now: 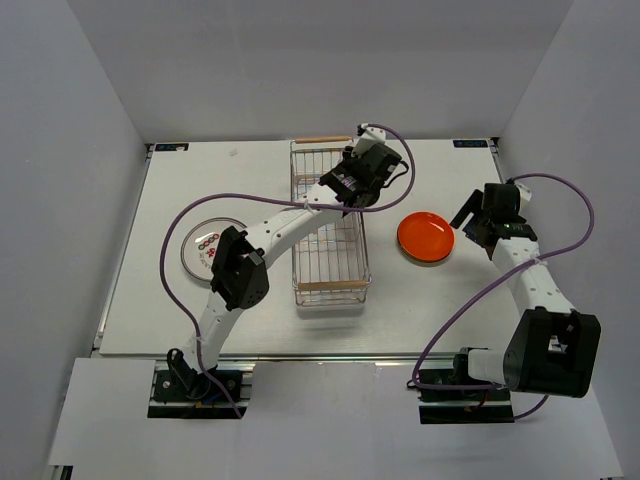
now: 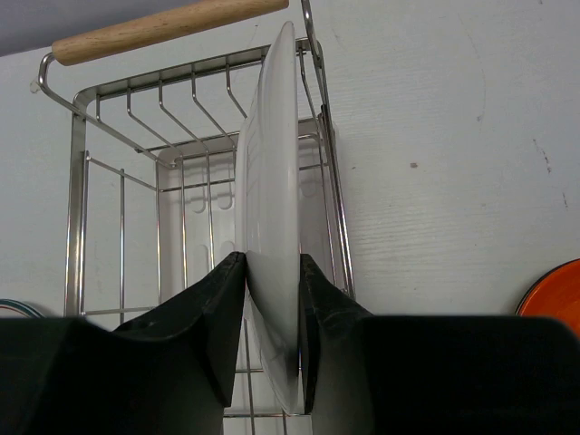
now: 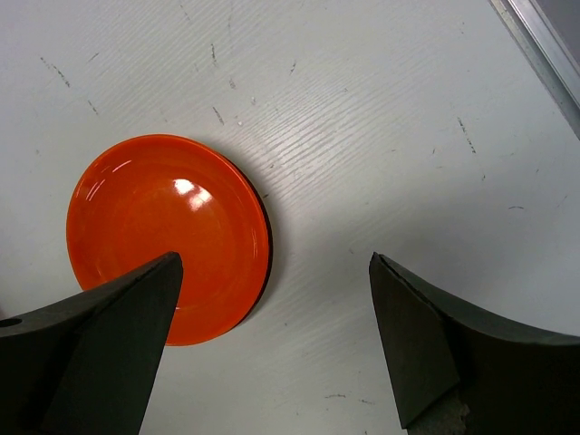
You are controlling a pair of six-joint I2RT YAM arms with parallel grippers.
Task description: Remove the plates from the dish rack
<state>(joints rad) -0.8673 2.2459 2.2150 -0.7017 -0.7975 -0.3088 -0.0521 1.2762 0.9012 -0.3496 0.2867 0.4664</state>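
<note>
Pinching upright white plate (image 2: 272,136) in dish rack (image 2: 163,25) w/ L gripper (image 2: 272,263), R gripper (image 3: 275,263) spread wide by orange plate (image 3: 168,227)

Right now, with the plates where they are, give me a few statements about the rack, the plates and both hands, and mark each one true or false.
1. The left hand is closed on a white plate standing on edge in the dish rack. True.
2. The right hand is open, near the orange plate. True.
3. The orange plate stands in the rack. False: it lies flat on the table, right of the rack.
4. The right hand holds the plate with red marks. False: the plate with red marks lies on the table, left of the rack.
</note>
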